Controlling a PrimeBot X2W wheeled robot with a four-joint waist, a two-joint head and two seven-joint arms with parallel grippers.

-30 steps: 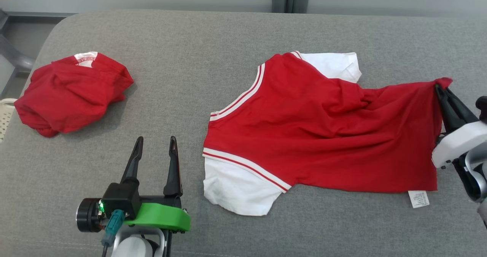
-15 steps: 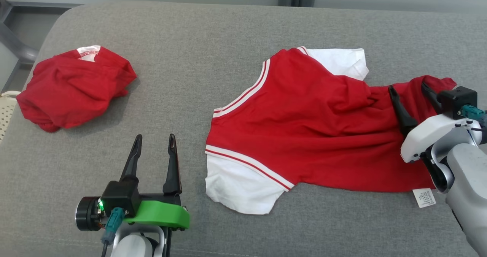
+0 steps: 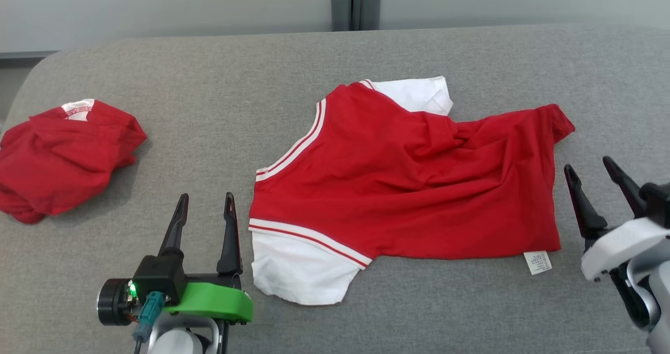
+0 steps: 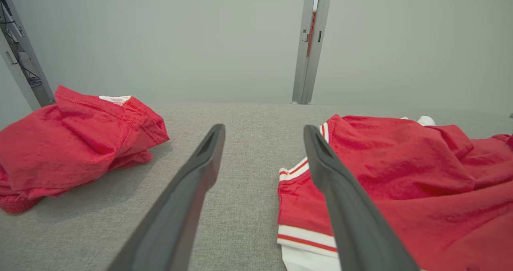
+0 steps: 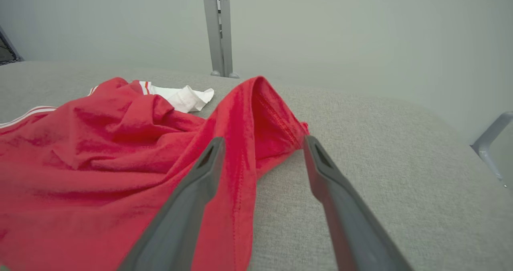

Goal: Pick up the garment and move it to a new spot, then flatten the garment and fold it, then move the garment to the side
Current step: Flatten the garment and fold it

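1. The right hand (image 3: pixel 587 164) hovers with its two dark, tapered fingers spread and empty, just beside the hem of the shirt (image 3: pixel 408 186).
2. The left hand (image 3: pixel 205 197) is also spread and empty, near the shirt's white sleeve.
3. The shirt is soft red knit with striped trim. It lies rumpled mid-surface (image 3: pixel 209 92), with a white label (image 3: pixel 538 263) at its hem corner.
4. The surface is grey woven cloth, rounded at the corners.
5. A bunched red garment (image 3: pixel 57 157) sits well apart on the left.

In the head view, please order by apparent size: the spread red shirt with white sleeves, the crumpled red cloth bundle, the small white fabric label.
1. Spread red shirt with white sleeves
2. Crumpled red cloth bundle, its left side cut by the frame
3. Small white fabric label
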